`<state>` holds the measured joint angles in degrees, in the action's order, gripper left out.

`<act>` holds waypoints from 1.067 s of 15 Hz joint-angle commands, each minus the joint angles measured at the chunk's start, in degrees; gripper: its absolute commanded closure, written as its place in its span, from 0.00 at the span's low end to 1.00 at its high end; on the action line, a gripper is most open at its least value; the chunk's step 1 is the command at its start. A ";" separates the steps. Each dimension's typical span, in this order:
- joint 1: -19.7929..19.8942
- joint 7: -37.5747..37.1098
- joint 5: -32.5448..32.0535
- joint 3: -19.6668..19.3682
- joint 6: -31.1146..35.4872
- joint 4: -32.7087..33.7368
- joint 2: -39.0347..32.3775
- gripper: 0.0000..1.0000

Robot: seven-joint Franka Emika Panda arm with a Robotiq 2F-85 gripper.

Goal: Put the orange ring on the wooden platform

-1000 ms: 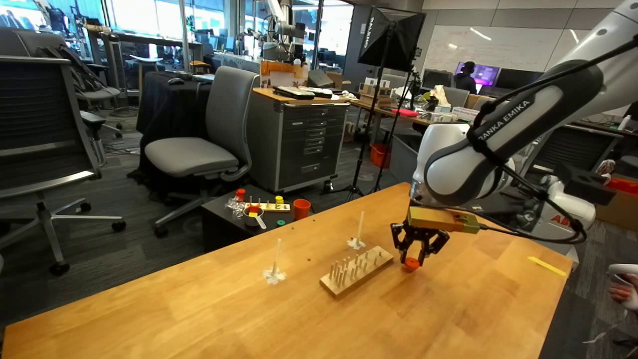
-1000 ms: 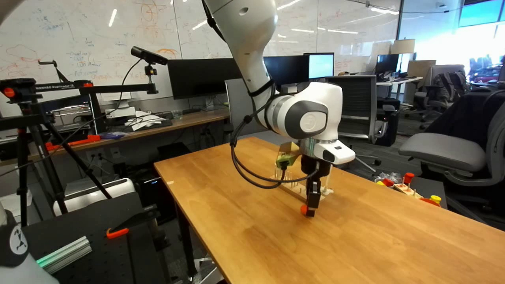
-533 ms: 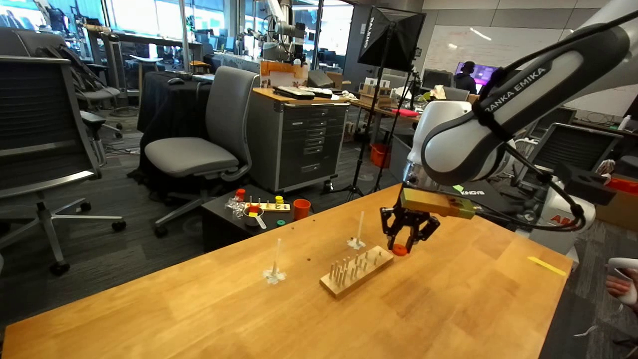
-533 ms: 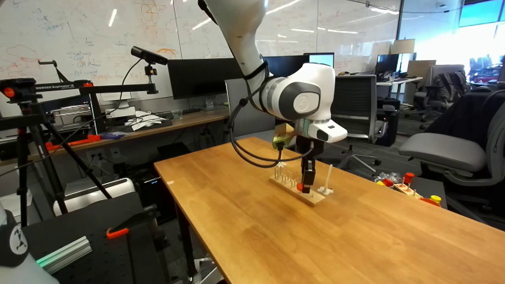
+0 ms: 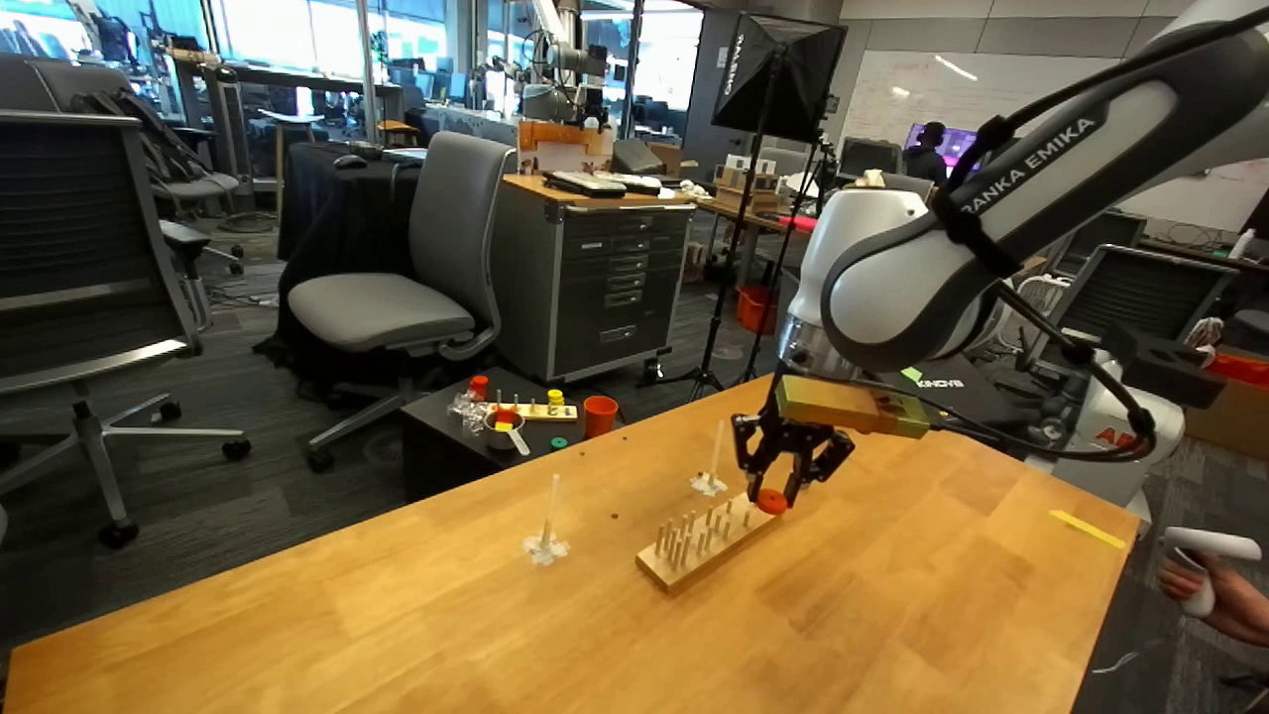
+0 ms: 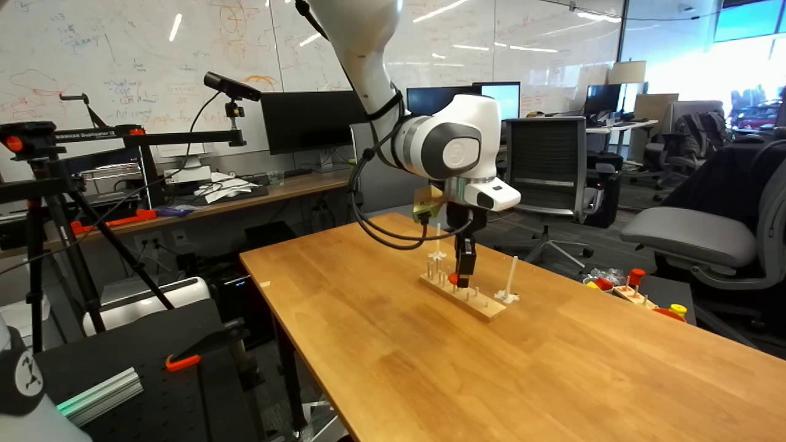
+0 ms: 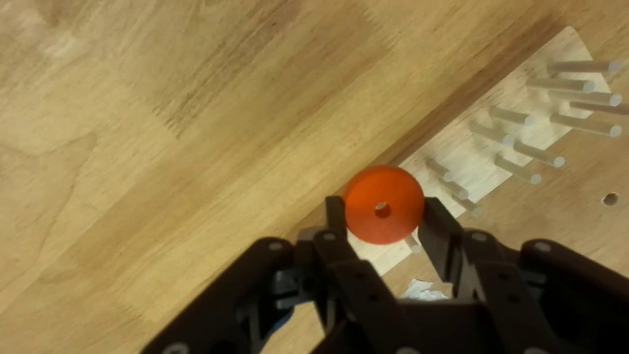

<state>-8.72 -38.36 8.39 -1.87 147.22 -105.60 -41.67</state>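
Orange ring: grasp done, pinched in tool, off table.
Held above wooden platform, toward one end, not yet set down; left, likely: lower onto it, let go.

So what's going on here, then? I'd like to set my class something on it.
A robot arm has an orange ring clasped in its hand. It is holding the ring above the wooden platform, a pale slab on the table with upright pegs. No peg shows through the ring's hole, so the ring looks not yet placed. Two taller, thin rods stand nearby on the table.
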 commanded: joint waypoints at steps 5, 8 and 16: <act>-1.71 -0.07 -1.11 -2.12 -0.72 5.36 -3.70 0.82; -1.68 -0.08 -1.20 -2.57 -0.76 6.86 -5.11 0.82; -1.82 -0.06 -0.56 -2.15 -0.88 9.82 -8.29 0.82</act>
<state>-9.61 -38.36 7.74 -3.46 147.25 -98.54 -48.41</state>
